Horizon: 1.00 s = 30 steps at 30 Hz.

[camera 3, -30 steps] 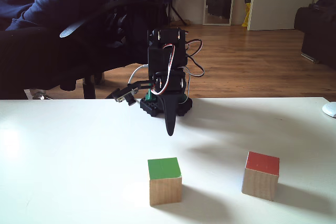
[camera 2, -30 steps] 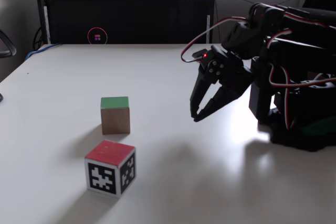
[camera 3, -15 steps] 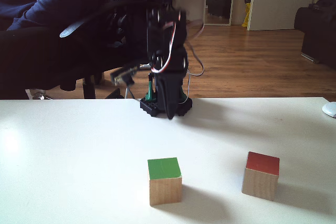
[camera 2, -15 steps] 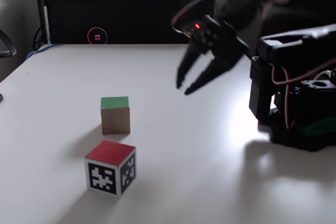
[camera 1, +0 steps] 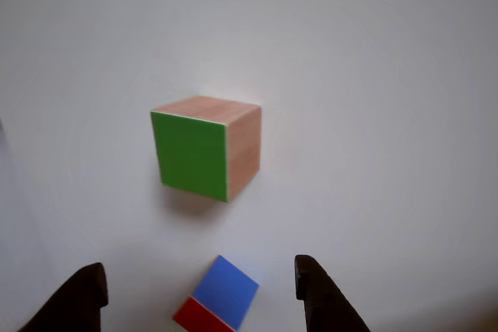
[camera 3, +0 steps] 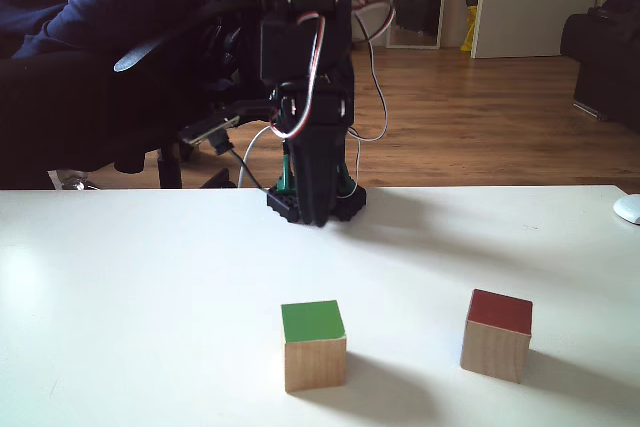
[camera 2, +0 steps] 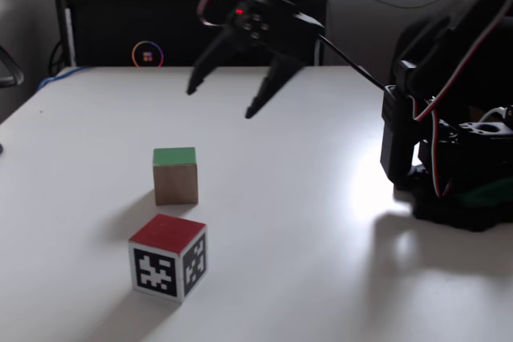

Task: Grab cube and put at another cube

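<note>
Still on the approach: above the white worktop [camera 2: 321, 222] your gripper's [camera 2: 220, 100] fingers hang spread and empty, while the wood-grain cube with the green top [camera 2: 175, 175] rests near the smaller blue-and-red cube [camera 1: 217, 305]; next, descend and straddle it.

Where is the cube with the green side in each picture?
Other view: the green cube sits left of the middle, green face toward the camera.
A fixed view: the cube stands left of center, green on top.
Another fixed view: bottom middle, green on top.
Shared landmark: the red-topped cube nearby.
</note>
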Each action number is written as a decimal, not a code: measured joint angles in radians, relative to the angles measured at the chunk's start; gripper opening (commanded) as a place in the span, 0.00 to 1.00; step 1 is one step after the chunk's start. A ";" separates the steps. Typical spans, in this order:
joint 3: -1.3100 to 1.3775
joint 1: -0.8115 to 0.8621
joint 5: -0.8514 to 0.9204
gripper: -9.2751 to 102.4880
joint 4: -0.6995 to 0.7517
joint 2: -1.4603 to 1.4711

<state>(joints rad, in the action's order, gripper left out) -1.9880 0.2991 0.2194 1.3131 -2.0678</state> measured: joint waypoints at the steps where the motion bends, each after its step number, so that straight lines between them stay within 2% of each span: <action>1: 0.058 0.009 0.000 0.44 0.015 0.061; 10: 0.328 0.043 0.046 0.47 0.049 0.387; 30: 0.431 0.040 0.069 0.48 0.025 0.686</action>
<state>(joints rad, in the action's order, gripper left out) -1.5570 0.3390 0.2884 1.3376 -1.3821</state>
